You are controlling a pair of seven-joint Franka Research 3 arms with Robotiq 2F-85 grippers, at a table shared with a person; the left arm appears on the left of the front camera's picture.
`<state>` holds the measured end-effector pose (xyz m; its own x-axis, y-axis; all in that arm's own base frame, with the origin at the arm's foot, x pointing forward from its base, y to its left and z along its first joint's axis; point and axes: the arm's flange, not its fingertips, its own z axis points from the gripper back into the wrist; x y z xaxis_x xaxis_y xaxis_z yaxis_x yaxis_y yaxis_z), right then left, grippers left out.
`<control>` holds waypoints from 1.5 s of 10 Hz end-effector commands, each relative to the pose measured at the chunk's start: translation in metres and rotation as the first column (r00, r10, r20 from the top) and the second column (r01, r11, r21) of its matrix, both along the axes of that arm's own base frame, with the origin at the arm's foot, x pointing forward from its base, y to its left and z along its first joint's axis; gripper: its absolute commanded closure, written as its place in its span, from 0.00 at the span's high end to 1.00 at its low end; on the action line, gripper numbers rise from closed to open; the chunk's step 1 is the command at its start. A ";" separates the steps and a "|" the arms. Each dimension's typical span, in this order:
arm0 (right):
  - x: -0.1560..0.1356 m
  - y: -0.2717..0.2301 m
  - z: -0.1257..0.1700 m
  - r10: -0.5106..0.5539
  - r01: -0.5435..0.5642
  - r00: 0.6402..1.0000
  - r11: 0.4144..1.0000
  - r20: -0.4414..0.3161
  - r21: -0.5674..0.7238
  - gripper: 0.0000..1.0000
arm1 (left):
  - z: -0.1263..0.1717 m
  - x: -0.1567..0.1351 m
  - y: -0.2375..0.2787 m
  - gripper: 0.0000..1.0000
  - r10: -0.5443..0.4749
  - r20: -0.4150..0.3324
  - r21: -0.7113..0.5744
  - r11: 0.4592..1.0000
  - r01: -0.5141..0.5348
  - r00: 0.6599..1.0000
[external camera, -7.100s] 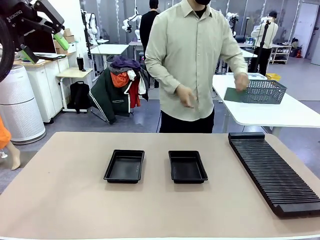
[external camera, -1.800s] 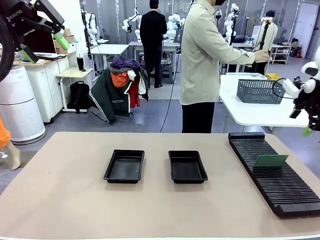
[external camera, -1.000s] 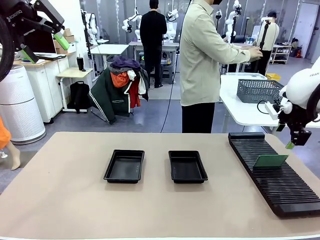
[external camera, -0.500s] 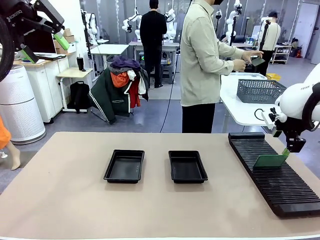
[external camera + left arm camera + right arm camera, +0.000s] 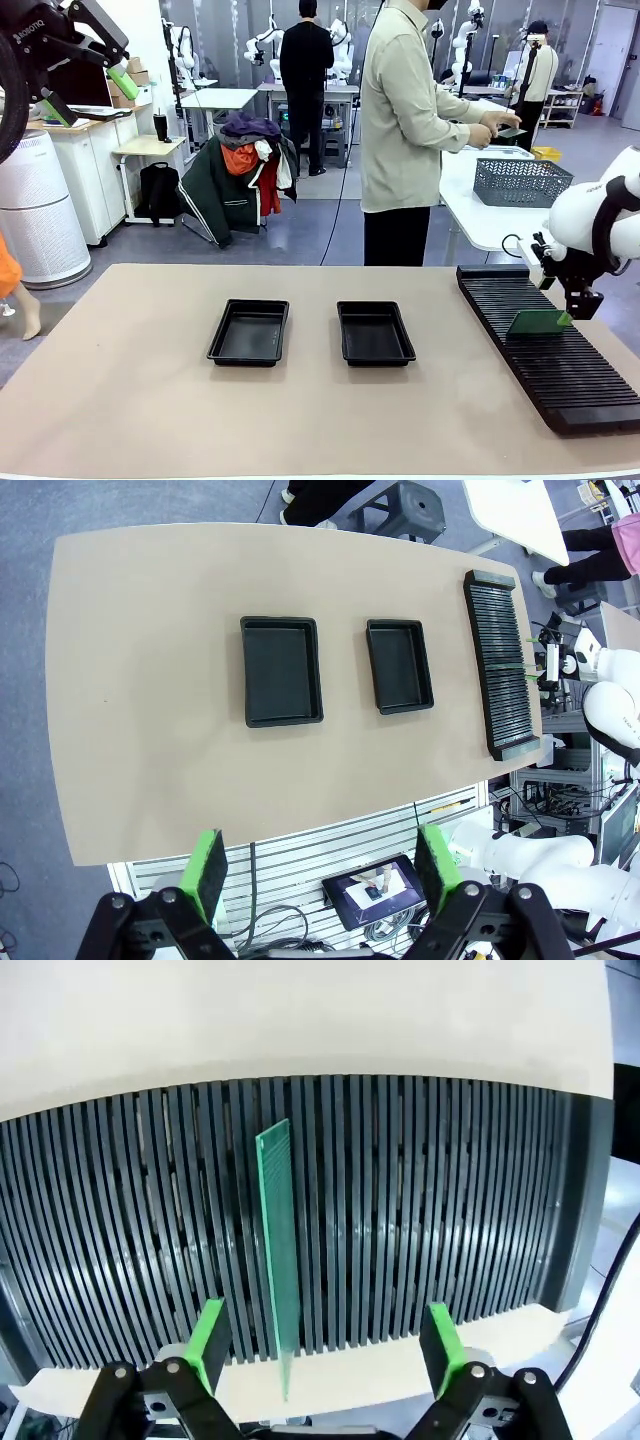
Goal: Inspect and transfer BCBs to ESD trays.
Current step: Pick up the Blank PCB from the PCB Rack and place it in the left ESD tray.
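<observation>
Over the right end of the bench (image 5: 130, 400), our right fingers (image 5: 208, 1342) stand wide apart on either side of the one BCB (image 5: 277, 1250). It stands on its edge in a groove of the black slotted rack (image 5: 430, 1210), and neither pad touches it. We judge the step in hand to be the pick from the rack. The pads already face the board's flat sides, so closing should clamp it across its thickness. In the right wrist view the board sits nearer one pad than the other, so we want to shift sideways until it is centred; otherwise the first pad to arrive may push it over in its groove. We take it close to its upper edge, close gently because the board is thin, and draw it out along the line of the groove so it does not bind on the ribs. The right-hand ESD tray (image 5: 377, 361) and the left-hand ESD tray (image 5: 247, 361) lie mid-bench, well apart from the rack, and neither holds a board yet. Our left fingers (image 5: 208, 870) hang high above the bench, spread apart and holding nothing.
</observation>
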<state>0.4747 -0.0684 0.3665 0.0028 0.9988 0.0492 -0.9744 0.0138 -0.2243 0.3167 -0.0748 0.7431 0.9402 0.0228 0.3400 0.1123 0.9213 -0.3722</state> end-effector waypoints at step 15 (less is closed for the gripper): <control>0.004 0.002 -0.023 0.045 -0.044 0.999 0.999 -0.025 0.023 1.00 | -0.001 -0.001 0.001 1.00 0.002 -0.004 0.005 1.000 -0.002 1.000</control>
<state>0.4812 -0.0627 0.3463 -0.0078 0.9967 0.0812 -0.9793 0.0088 -0.2021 0.3167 -0.0748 0.7431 0.9402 0.0228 0.3400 0.1123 0.9213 -0.3722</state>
